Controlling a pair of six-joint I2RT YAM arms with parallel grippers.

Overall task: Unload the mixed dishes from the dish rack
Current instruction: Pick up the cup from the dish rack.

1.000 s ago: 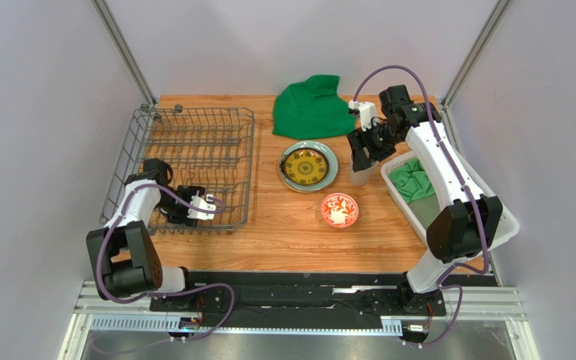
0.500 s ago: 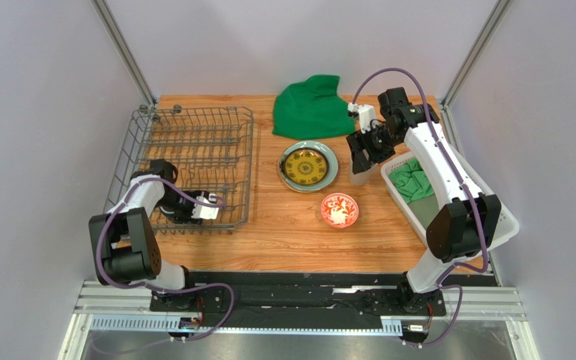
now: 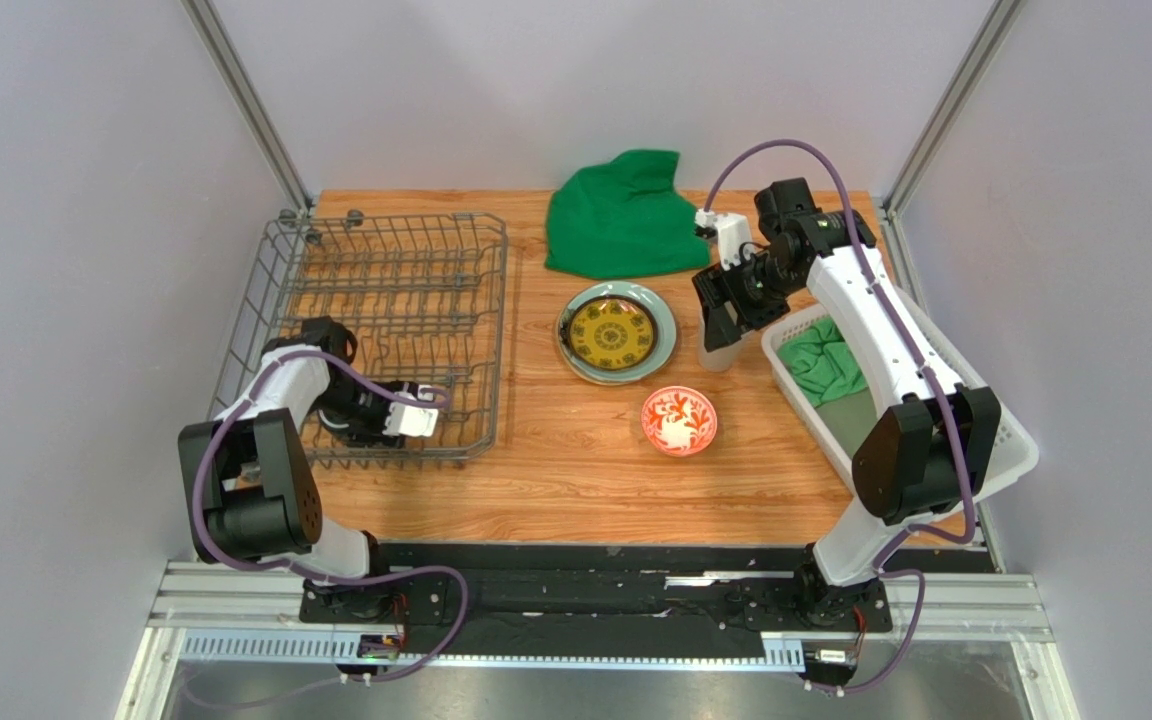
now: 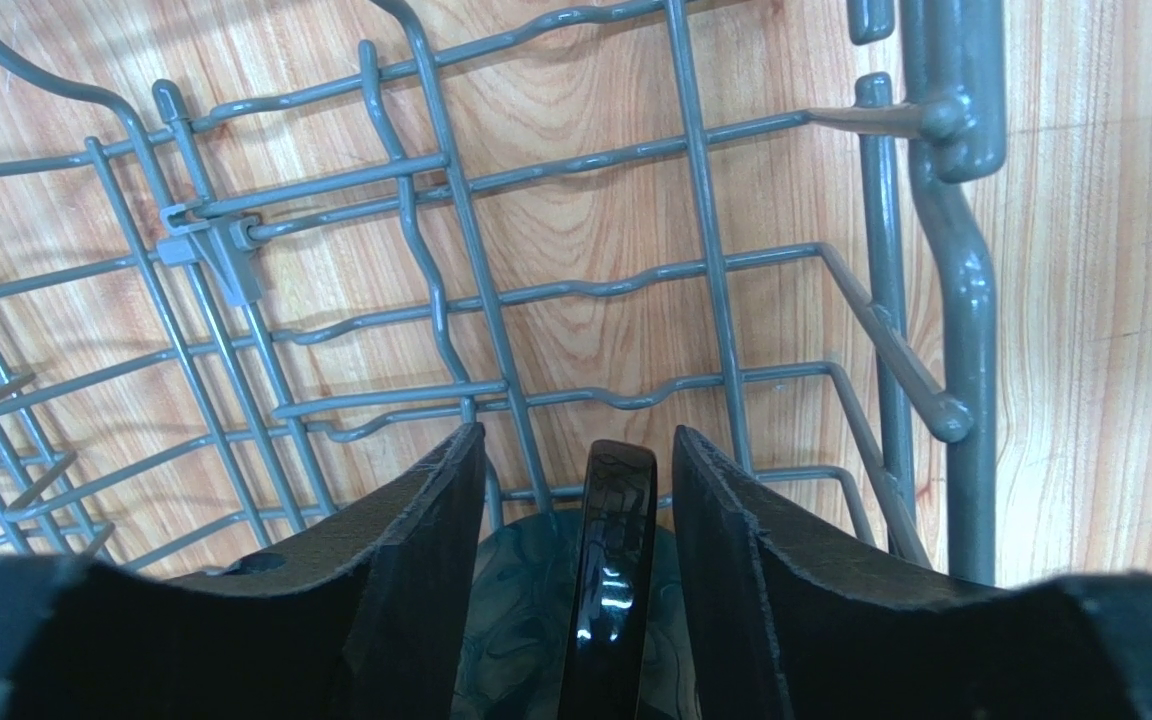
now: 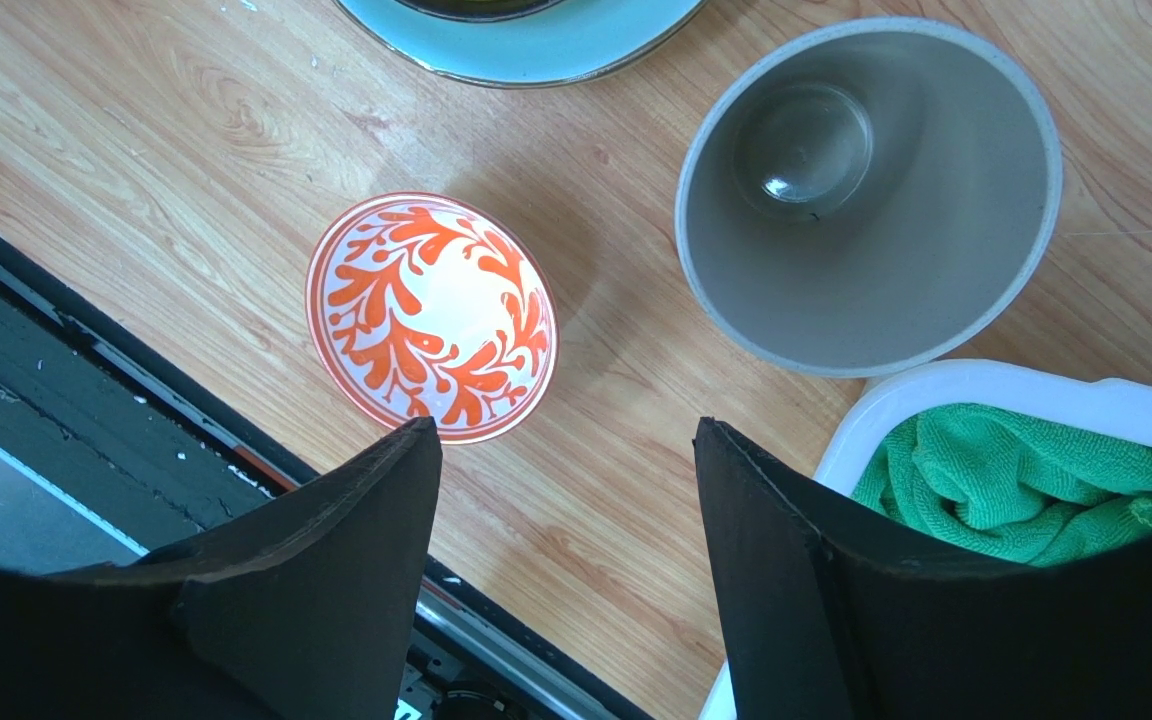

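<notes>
Left gripper [image 4: 575, 446]: spread, astride dark teal mug [image 4: 608, 578] handle, inside dish rack [image 4: 967, 300].
Right gripper [image 5: 567, 435]: released — beige handleless cup [image 5: 868, 195] nearby.

Dish rack [image 3: 387, 300] sits along the left edge, reaching back to the far-left corner. Mug [image 4: 608, 600] is in the rack's near-right part. Cloth heap [image 3: 620, 218] at mid far edge. Small plate [image 3: 608, 333] on large plate [image 3: 665, 333], table centre. Bowl [image 3: 678, 420] is nearer and right of them. Cup [image 5: 868, 195] stands right of the plates, just beside the basket [image 3: 815, 413] on the right edge. Second cloth [image 3: 823, 368] in basket.
</notes>
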